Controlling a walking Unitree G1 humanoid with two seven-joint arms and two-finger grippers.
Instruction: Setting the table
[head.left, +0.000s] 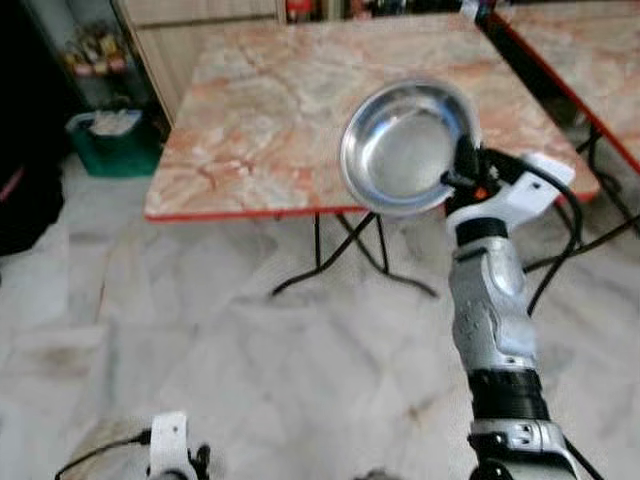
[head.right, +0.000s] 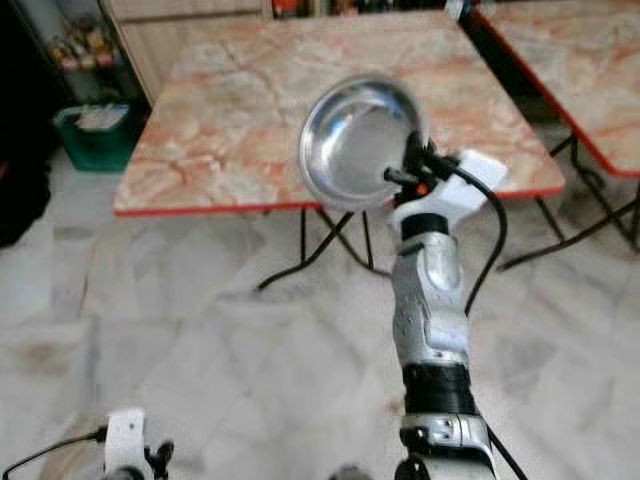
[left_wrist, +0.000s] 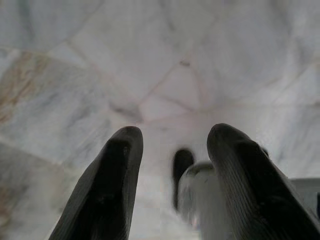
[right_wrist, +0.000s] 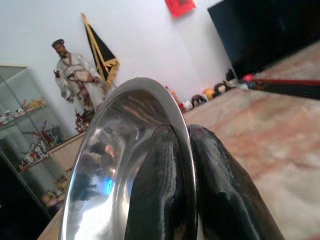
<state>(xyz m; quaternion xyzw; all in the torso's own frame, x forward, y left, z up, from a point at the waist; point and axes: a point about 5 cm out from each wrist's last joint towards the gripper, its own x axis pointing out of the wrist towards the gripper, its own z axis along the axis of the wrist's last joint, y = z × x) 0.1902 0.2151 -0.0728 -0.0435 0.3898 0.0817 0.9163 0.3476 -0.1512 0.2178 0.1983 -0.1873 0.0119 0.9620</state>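
Right gripper (right_wrist: 185, 185): two black fingers (right_wrist: 155, 190) pinched together on the rim of a steel plate (head.left: 408, 147), one finger inside the dish, one behind it. Plate: round, shiny, shallow, held on edge with its hollow facing the head camera; carried in the air, its outline overlapping the near edge of the table (head.left: 260, 120). Seen from the head, the gripper grips the plate's rim at about 4 o'clock.

Right arm (head.left: 495, 300): silver, raised, reaching up from 5 o'clock in the head view, white wrist housing just below the plate.

Table: square, pink-orange marble pattern, red edge, black folding legs; stands ahead on a pale marble floor (head.left: 250, 370). Second table (head.left: 590, 50) of the same kind at 2 o'clock.

Green basket (head.left: 115, 142): on the floor at 10 o'clock, beside the table.

Left gripper (left_wrist: 172, 190): hanging low over the floor, fingers apart, holding nothing.
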